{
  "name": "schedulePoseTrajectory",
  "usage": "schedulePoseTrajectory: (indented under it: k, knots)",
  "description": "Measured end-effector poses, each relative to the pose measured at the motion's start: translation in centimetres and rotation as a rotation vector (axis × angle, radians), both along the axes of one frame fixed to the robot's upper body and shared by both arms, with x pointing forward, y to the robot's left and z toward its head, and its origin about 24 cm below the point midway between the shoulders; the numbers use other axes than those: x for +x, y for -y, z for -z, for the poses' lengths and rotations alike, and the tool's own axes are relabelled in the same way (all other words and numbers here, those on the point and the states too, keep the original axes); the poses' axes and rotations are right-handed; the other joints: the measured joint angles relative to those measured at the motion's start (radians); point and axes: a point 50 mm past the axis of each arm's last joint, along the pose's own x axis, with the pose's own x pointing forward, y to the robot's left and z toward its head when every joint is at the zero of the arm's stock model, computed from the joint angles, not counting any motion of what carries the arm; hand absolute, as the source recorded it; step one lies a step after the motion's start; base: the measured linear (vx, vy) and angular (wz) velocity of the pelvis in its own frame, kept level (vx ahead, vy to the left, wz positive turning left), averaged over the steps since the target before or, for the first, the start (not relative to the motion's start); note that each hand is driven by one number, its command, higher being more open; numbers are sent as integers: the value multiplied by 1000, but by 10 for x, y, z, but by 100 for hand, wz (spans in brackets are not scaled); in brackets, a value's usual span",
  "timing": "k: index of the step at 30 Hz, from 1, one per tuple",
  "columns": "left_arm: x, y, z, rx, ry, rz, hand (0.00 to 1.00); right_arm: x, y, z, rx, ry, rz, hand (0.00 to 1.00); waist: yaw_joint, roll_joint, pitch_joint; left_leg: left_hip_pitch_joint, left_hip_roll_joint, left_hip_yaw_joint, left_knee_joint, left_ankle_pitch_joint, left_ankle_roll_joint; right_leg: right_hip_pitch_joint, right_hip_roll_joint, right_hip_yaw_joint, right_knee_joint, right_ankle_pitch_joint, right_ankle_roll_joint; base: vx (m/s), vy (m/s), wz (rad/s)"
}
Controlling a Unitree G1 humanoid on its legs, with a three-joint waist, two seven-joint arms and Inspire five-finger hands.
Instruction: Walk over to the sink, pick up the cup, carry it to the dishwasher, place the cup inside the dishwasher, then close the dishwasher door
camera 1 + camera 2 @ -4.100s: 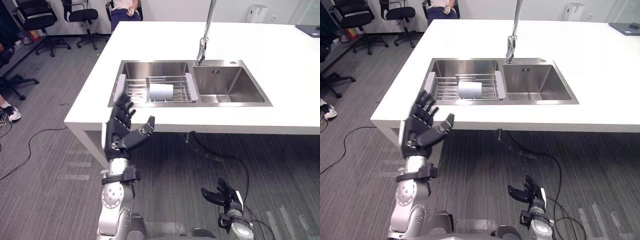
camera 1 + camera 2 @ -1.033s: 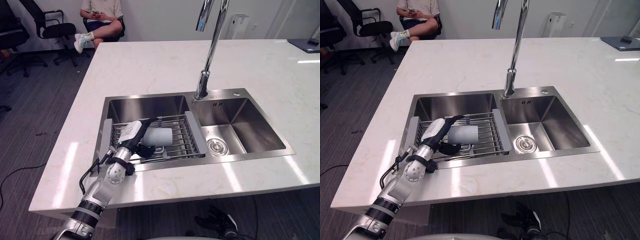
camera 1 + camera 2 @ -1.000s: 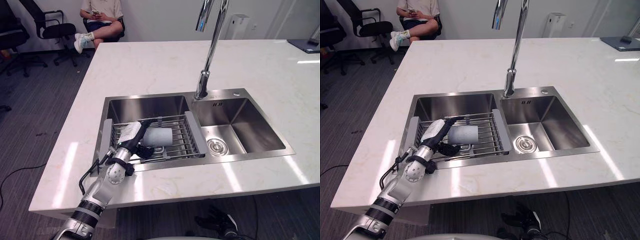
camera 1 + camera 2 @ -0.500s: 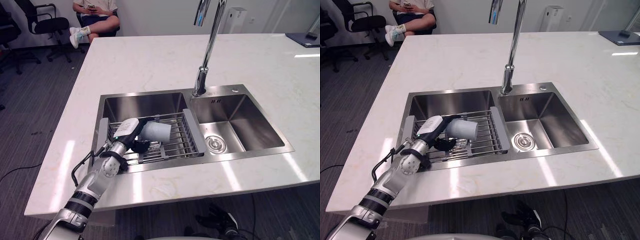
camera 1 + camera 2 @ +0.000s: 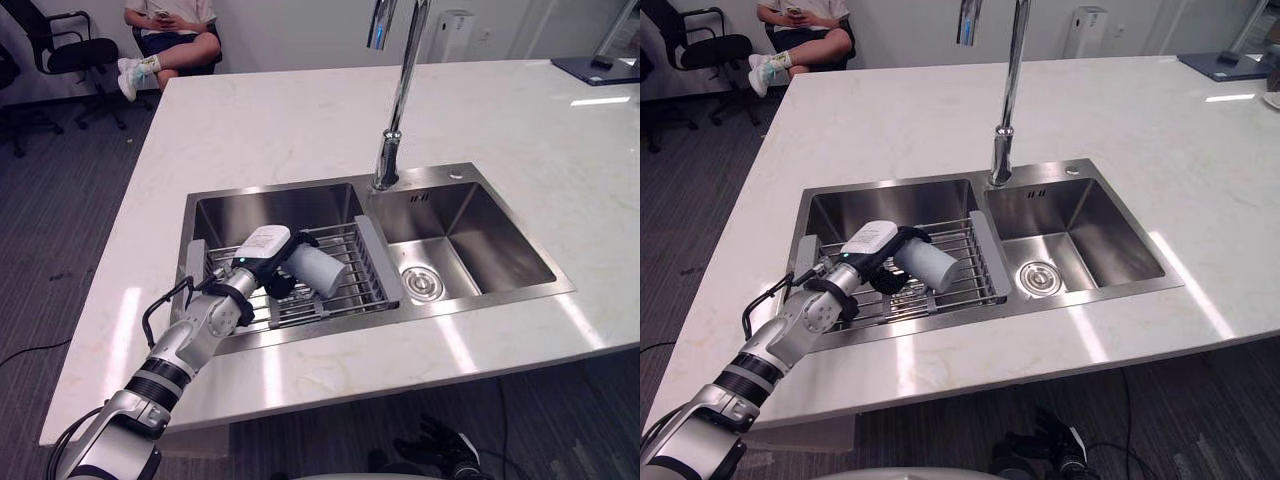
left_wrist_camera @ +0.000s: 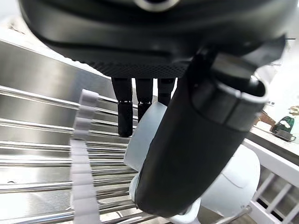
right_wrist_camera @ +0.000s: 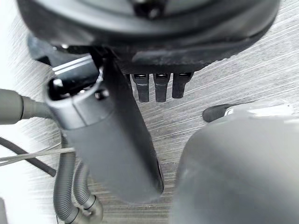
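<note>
Two hands to cover, starting nearest: the right hand [image 5: 441, 452] hangs low by the grey carpet [image 5: 60, 260] on the near side of the white counter [image 5: 300, 110], fingers loose and nothing in them. Going further in, the left hand [image 5: 266, 250] reaches over the counter's near edge into the left basin [image 5: 270, 208] of the steel sink and is still closing around the pale cup [image 5: 320, 272]. In the left wrist view the thumb [image 6: 196, 154] lies across one side of the cup and the fingers [image 6: 125, 112] are still fairly straight on the other, so it isn't clamped between them yet. The cup sits tipped at an angle over the wire rack [image 5: 345, 292] that spans that basin, on the rack's middle-to-right part, but I honestly can't tell if it's touching the bars or just clear of them. To the right is the second basin [image 5: 490, 240] with its round drain [image 5: 422, 283]. Behind the divider between the two basins the tall chrome faucet [image 5: 392, 150] stands upright. Way past the far left corner of the counter a person [image 5: 170, 25] sits on a chair, with a black office chair [image 5: 60, 50] to the left of them.
</note>
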Motion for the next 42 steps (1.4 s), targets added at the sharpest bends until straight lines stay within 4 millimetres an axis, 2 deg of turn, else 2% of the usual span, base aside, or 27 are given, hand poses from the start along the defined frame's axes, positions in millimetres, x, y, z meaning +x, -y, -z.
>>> schedulePoseTrajectory:
  k: [9, 13, 17, 21, 27, 32, 37, 42]
  knots:
    - [-1, -2, 3, -74, -24, -34, 30, -2, 0, 1, 0, -10, 4, 90, -5, 8, 6, 6, 0, 4, 0, 0, 0, 2, 0, 8, 0, 3, 0, -8, 0, -2]
    - [-6, -3, 9, -179, -46, -80, 30, -2, 0, 1, -1, -11, 7, 90, -3, 8, 7, 7, 0, 4, 0, 0, 0, 4, 0, 8, 1, 3, 0, 0, 0, 0]
    - [-18, -6, 19, -385, -81, -167, 30, -2, 0, 1, -2, -14, 19, 90, 1, 7, 8, 9, 0, 4, 0, 0, 0, 4, 0, 8, 4, 3, -1, 0, 0, 0]
    - [-34, -1, 25, -595, -94, -216, 30, -6, 2, 2, -3, -25, 40, 90, 22, 6, 9, 16, 1, 4, 0, 0, 0, 4, 1, 8, 22, -7, -13, 0, 0, 0]
    - [-49, -3, 26, -835, -87, -293, 30, -8, 2, 2, -10, -27, 61, 90, 45, 5, 10, 29, 4, 4, 1, 0, -1, 1, 2, 9, 60, -33, -18, -25, -12, 0]
    - [-62, -5, 16, -1093, -56, -339, 30, -9, 1, 1, -9, -17, 89, 90, 56, -2, 8, 28, 8, 6, 16, -10, -7, -17, 3, 16, 114, -60, 5, -5, -6, 0]
    - [-67, 3, 1, -1290, -20, -302, 30, -12, 0, 0, -7, -10, 94, 90, 74, -8, 5, 24, 14, 9, 38, -25, -12, -25, 7, 20, 141, -76, 4, 1, -4, -1]
    - [-78, 6, 3, -1457, -44, -315, 30, -11, -3, 0, 0, -2, 127, 90, 76, -17, -8, 17, 21, 20, 68, -46, -15, -37, 12, 33, 167, -90, 2, 2, -19, -8]
